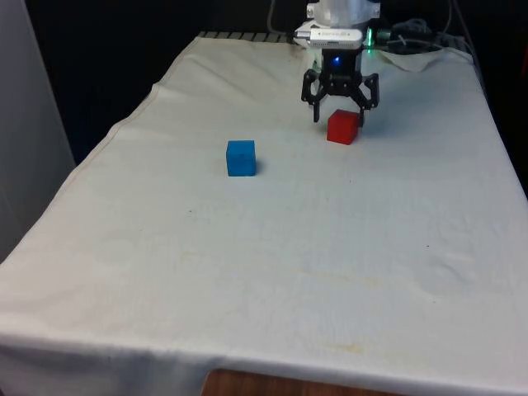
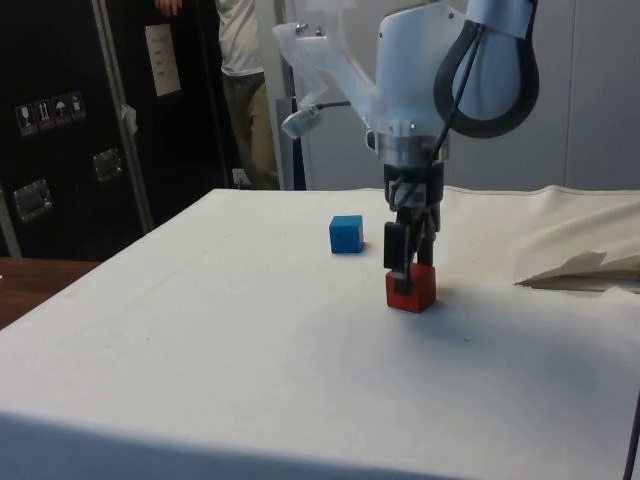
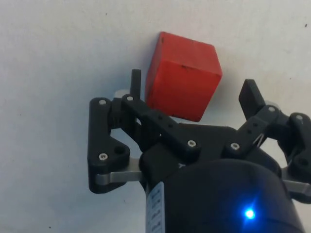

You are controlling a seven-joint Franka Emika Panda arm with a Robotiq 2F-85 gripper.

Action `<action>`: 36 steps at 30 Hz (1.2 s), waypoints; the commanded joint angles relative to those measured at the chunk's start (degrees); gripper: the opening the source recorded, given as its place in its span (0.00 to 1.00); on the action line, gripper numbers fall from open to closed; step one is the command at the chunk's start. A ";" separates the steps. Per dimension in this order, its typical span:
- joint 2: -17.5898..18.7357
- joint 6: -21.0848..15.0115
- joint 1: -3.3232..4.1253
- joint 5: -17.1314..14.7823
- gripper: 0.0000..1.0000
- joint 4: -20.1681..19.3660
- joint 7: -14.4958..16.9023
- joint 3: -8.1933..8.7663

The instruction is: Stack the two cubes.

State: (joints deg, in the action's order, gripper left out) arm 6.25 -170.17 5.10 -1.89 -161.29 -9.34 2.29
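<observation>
White cloth is covering the bench (image 1: 272, 272). The arm is reaching straight down, its end effector (image 1: 340, 114) spread wide, fingers straddling the red cube (image 1: 342, 127) without gripping it. In the front view, the blue cube (image 1: 241, 157) is sitting well apart at eight o'clock from the red one.

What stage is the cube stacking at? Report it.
Nothing is stacked yet: the red cube and the blue cube sit apart on the white cloth. In hand: the gripper hangs over the red cube, jaws open around it. Left: grasp, lift, place on blue.
</observation>
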 commanded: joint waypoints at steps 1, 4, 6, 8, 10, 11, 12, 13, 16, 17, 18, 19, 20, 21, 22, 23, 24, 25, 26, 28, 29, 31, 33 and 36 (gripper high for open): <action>0.17 -0.11 -0.06 0.00 1.00 0.06 0.06 0.00; 0.92 -1.20 -0.46 -1.32 1.00 0.11 0.97 -0.80; 1.15 -1.43 -0.46 -1.32 1.00 0.11 0.80 -0.69; 1.32 -1.49 -0.52 -1.26 1.00 0.17 0.63 -0.57; 1.32 -0.92 -0.11 -0.06 1.00 0.23 0.00 0.40; 1.43 -1.43 -0.52 -1.38 1.00 0.34 0.34 -0.29; 1.43 -1.38 -0.46 -1.43 1.00 0.34 0.23 -0.23; 1.49 -1.38 -0.46 -1.49 0.97 0.40 0.17 -0.17; 1.49 -1.32 -0.52 -1.49 0.51 0.46 -0.17 -0.11; 1.49 -1.32 -0.52 -1.49 0.45 0.46 -0.29 -0.11; 1.49 -1.32 -0.57 -1.49 0.29 0.46 -0.34 -0.11; 1.38 -0.92 -0.23 -0.29 0.19 0.40 -0.69 0.63; 1.55 -1.32 -0.57 -1.49 0.19 0.46 -0.40 -0.11; 1.55 -1.32 -0.57 -1.49 0.07 0.46 -0.46 -0.11; 1.55 -1.32 -0.57 -1.49 0.00 0.46 -0.52 -0.11; 1.55 -1.32 -0.57 -1.49 0.00 0.46 -0.52 -0.11; 1.55 -1.32 -0.63 -1.49 0.00 0.46 -0.57 -0.11; 1.55 -1.32 -0.63 -1.49 0.00 0.46 -0.57 -0.11; 1.55 -1.32 -0.63 -1.49 0.00 0.46 -0.63 -0.11; 1.55 -1.32 -0.63 -1.49 0.00 0.46 -0.63 -0.11; 1.38 -0.92 -0.29 -0.34 0.00 0.40 -1.03 0.63; 1.15 -0.69 -0.63 -1.26 0.00 0.57 -0.69 0.11; 0.46 0.29 -0.57 -0.80 0.00 0.80 -0.80 0.46; -1.20 2.58 -0.40 -0.34 0.00 1.32 -0.86 0.97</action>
State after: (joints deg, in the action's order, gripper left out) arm 5.84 -168.62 4.76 -2.23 -159.86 -10.20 3.27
